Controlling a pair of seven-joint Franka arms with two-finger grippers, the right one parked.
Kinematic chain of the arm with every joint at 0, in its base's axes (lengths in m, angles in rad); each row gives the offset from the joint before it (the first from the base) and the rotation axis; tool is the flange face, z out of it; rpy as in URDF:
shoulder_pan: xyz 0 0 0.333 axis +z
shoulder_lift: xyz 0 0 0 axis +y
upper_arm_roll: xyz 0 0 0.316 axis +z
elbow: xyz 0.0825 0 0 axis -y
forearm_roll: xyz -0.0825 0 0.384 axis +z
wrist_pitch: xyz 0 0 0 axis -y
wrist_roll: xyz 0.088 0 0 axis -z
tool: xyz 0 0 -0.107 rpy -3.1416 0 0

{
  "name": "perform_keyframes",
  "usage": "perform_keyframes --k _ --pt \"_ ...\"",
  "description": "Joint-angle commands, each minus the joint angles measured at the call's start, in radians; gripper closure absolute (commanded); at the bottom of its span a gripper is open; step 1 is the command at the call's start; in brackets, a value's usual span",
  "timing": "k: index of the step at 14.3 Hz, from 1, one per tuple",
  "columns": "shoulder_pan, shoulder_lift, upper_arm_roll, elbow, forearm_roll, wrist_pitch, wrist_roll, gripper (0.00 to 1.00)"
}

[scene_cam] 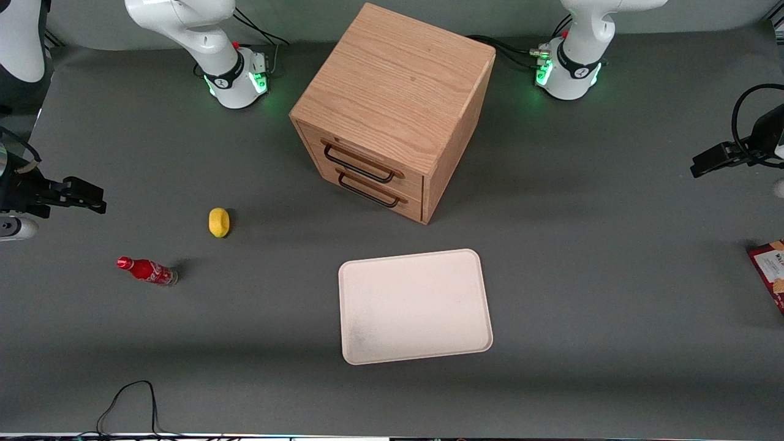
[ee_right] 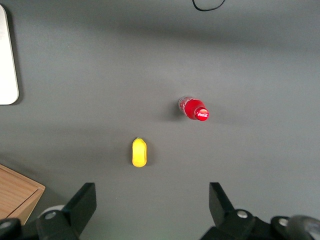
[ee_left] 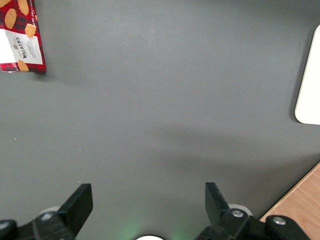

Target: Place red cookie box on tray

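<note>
Not started. Red cookie box (scene_cam: 773,273) on table, well apart from tray (scene_cam: 415,306), toward working arm's end. Gripper (ee_left: 149,202) spread wide, holding nothing, hovering above bare table, away from box. Reach, grasp, carry, place all left.

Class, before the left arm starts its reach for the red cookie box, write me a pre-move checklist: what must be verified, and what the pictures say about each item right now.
1. Gripper open: ok. The left gripper shows both fingers spread wide with nothing between them.
2. Red cookie box located: ok. The red cookie box lies flat on the table toward the working arm's end, only partly in view.
3. Gripper over the box: not ok. It hangs above bare table, apart from the box.
4. Tray ready: ok. The tray holds nothing.
5. Path from box to tray: ok. Only bare table shows between them; the wooden cabinet stands farther from the front camera than the tray.
6. Box's full length for choosing a grasp: cannot tell.
</note>
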Motion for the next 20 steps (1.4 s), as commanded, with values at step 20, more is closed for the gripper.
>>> perform_keyframes --k 20 --pt "-0.011 0.016 0.023 0.062 0.027 -0.080 0.004 0.00"
